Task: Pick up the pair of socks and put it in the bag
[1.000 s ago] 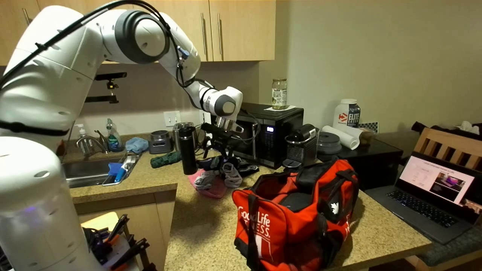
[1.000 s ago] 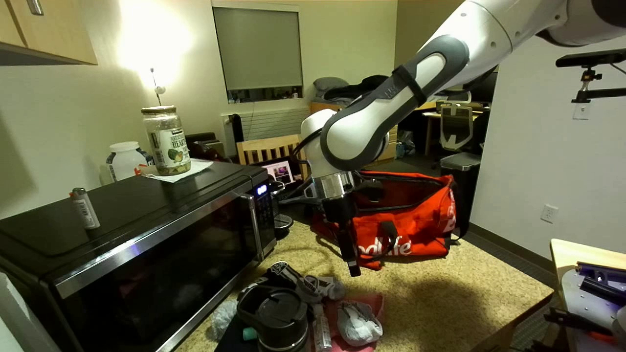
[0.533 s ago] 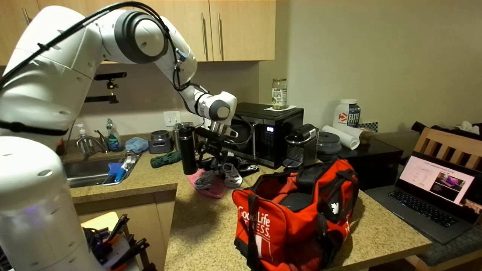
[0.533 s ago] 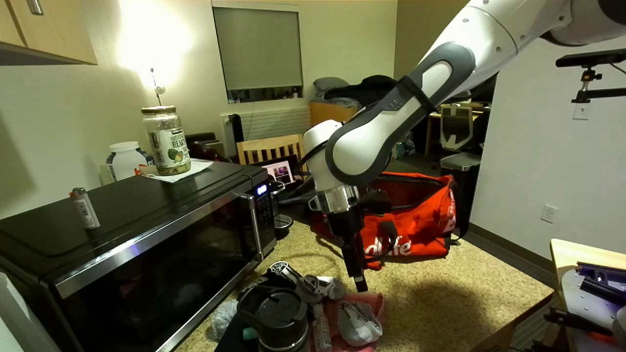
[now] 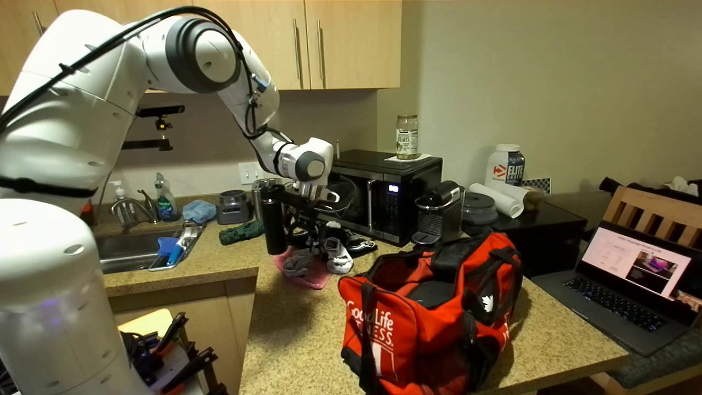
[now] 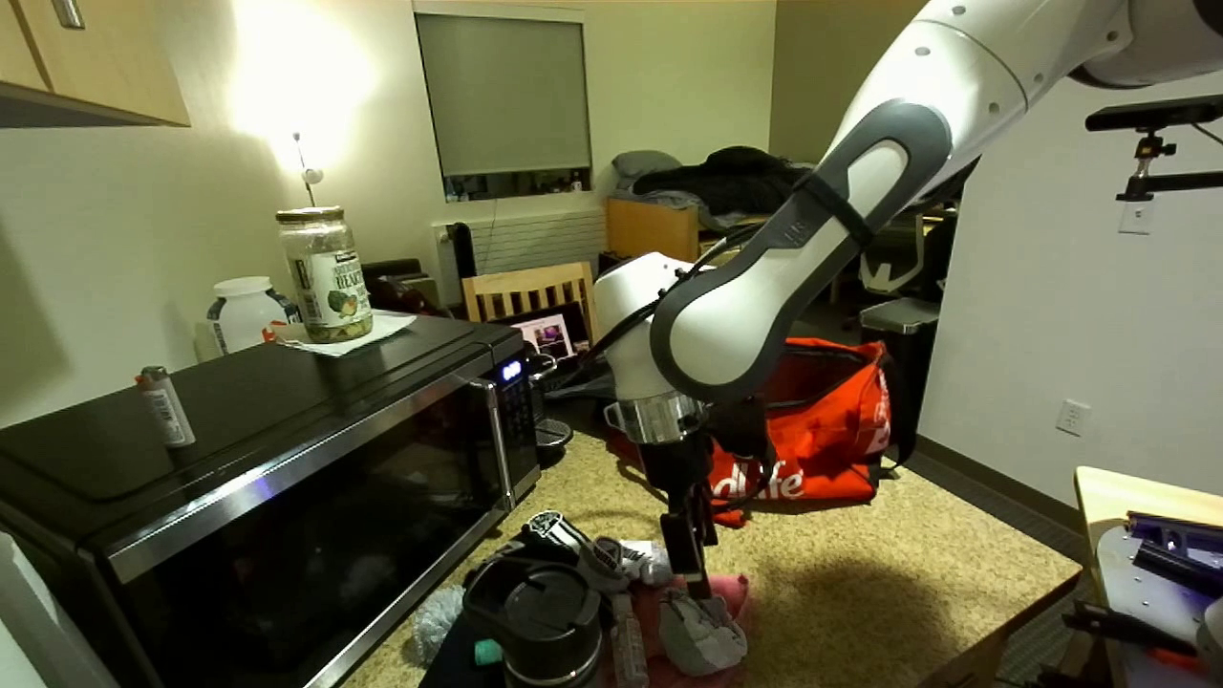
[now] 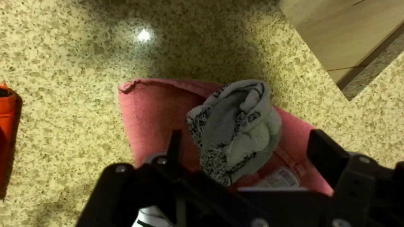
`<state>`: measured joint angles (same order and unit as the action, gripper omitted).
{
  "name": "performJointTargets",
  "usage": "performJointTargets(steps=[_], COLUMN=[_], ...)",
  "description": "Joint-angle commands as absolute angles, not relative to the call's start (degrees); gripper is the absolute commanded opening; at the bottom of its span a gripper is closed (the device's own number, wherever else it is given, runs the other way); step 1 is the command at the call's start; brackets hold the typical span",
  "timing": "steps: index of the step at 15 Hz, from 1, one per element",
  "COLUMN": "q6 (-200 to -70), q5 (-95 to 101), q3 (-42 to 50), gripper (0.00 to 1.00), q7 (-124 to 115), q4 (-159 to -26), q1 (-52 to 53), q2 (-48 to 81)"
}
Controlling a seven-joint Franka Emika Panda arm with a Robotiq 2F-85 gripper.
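End effector (image 7: 246,138) gapes wide above balled socks (image 7: 235,130).

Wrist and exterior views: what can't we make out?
Socks: whether the jaws touch them; one jaw overlaps them in an exterior view.
Bag: part of its floor, hidden by its near wall in an exterior view.
Clear bottle: label print, too blurred in the wrist view.
Laptop: finer screen text, too small in both exterior views.

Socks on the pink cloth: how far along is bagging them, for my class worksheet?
Done: the tool looks placed over the socks, open jaws either side in the wrist view. In hand: the grasp, not yet closed; the socks lie on pink cloth. Left: grip, lift, carry and release into the bag, open on the counter.
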<state>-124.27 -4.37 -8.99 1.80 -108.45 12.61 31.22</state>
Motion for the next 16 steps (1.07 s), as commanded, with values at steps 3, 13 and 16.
performJointTargets(steps=[3,13,16], q6=[-129.9,-131.76,-134.33], q5=[0.02,-2.04,-1.18], q3=[-7.03,-8.93,-8.61], gripper=[1.0,1.0,1.0], q7=[-4.08,-8.54,-8.97], q4=[-111.62,-111.36,-111.87], q1=[14.18,15.77,16.53], q2=[30.37,33.89,33.83])
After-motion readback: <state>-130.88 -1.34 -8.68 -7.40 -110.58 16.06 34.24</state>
